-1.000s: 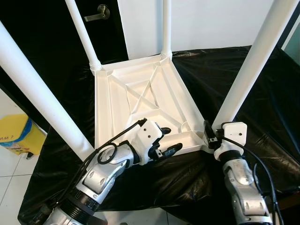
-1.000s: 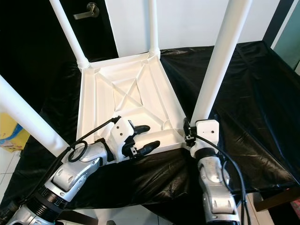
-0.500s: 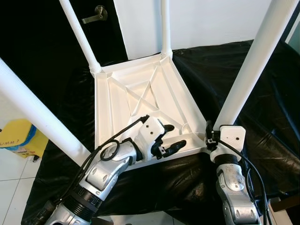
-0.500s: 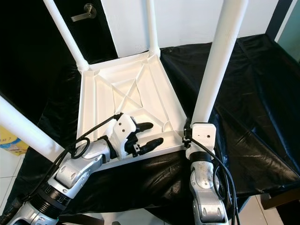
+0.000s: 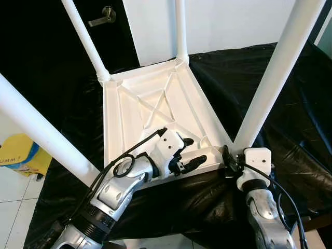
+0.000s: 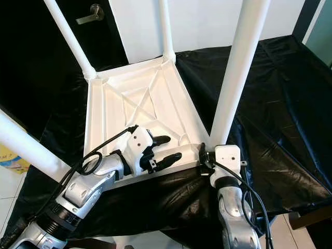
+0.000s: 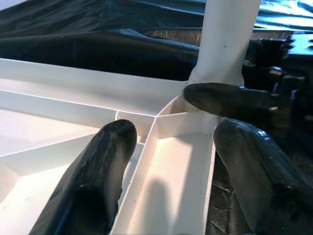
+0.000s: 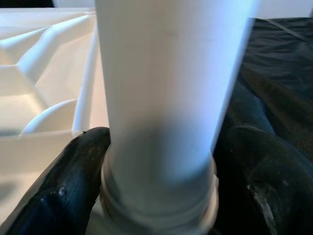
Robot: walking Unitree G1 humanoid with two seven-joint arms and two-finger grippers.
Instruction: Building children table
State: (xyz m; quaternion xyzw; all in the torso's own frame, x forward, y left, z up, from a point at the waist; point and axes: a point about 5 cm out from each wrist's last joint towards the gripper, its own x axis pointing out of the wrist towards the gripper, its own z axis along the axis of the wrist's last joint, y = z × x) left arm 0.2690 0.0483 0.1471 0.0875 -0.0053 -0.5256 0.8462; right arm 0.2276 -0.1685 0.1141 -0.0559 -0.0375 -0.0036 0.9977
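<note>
Right gripper (image 8: 159, 196) is open around the leg (image 5: 270, 83) at its base; left gripper (image 5: 188, 153) straddles the tabletop (image 5: 140, 111) rim, fingers spread.

Tabletop (image 5: 155, 111) upside down on counter (image 5: 290, 104), four legs up; left gripper (image 5: 188, 155) over near rim, right gripper (image 8: 156, 186) around near-right leg (image 5: 270, 78).

My two silver ribbed arms carry white wrist housings, looped black cables; left hand (image 5: 188, 153) and right hand (image 8: 161, 196) have black fingers.
</note>
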